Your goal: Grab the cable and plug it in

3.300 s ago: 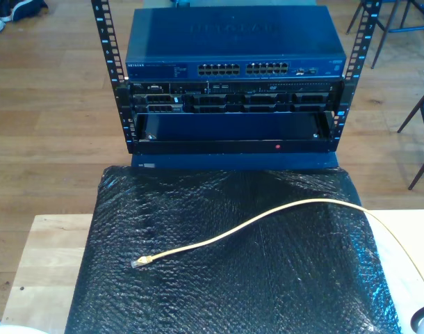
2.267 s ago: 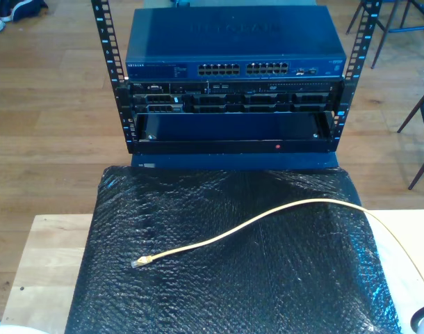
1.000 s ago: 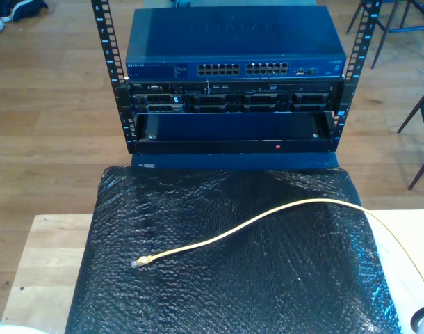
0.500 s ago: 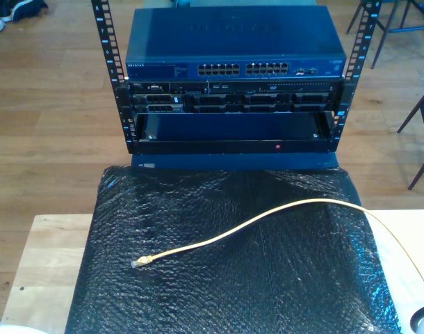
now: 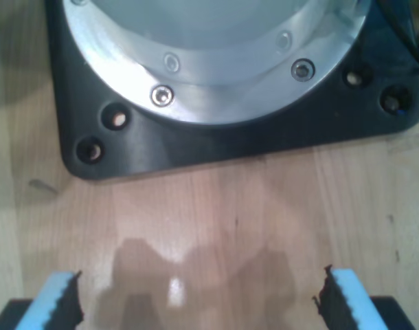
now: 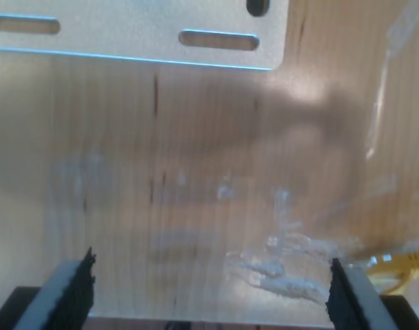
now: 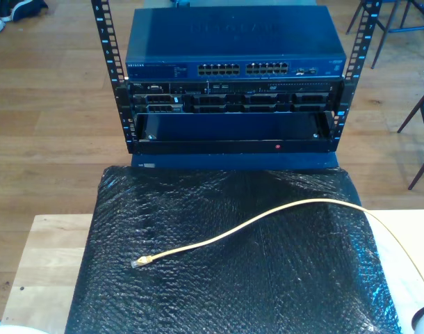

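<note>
Cable (image 7: 267, 214) – loose on black mat (image 7: 198, 299), ungrabbed. My first gripper (image 5: 196, 302), my second gripper (image 6: 209, 289) – fingers wide, empty. Next: reach for the plug (image 7: 138, 263).

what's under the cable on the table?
The cable lies on black bubble wrap, its plug toward the exterior view's left. The wooden table shows beside the wrap; beneath it is covered.

This is looking like a robotics or networking test lab. A black open-frame metal equipment rack (image 7: 229, 83) is standing on a wooden plank floor (image 7: 52, 118), carrying a dark blue many-port network switch (image 7: 233, 45) with black server units (image 7: 233, 99) sitting just below it. In front of the rack, a pale wooden tabletop (image 7: 42, 264) is lying under a black bubble-wrap sheet (image 7: 233, 278). Beside the rack, dark metal chair legs (image 7: 417, 118) are showing.
</note>
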Controlling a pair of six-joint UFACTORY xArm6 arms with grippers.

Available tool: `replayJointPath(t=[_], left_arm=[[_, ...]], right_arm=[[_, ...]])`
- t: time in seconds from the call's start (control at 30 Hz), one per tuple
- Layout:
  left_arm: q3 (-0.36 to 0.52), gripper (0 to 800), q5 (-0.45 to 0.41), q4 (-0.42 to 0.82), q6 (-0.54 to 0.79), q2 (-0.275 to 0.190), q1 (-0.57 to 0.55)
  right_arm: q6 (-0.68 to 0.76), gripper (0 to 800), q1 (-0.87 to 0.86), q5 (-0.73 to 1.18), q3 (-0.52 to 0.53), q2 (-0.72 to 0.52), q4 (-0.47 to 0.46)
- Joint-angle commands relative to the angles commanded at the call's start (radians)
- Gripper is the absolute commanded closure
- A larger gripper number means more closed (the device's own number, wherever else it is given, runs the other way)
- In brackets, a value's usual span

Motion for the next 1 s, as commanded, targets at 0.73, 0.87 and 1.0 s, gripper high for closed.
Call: replayJointPath(t=[0.73, 0.87, 1.0], left_arm=[[-0.138, 0, 0.236, 0.005, -0.026, -0.083, -0.002], [-0.199, 0, 0.325, 0.005, -0.081, -0.083, -0.020], [-0.262, 0, 0.382, 0.005, -0.132, -0.084, -0.080]], right_arm=[[0.117, 0, 0.000, 0.393, -0.327, 0.003, 0.009], [0.178, 0, 0.018, 0.433, -0.377, 0.003, 0.011], [0.264, 0, 0.083, 0.437, -0.410, 0.006, 0.011]])
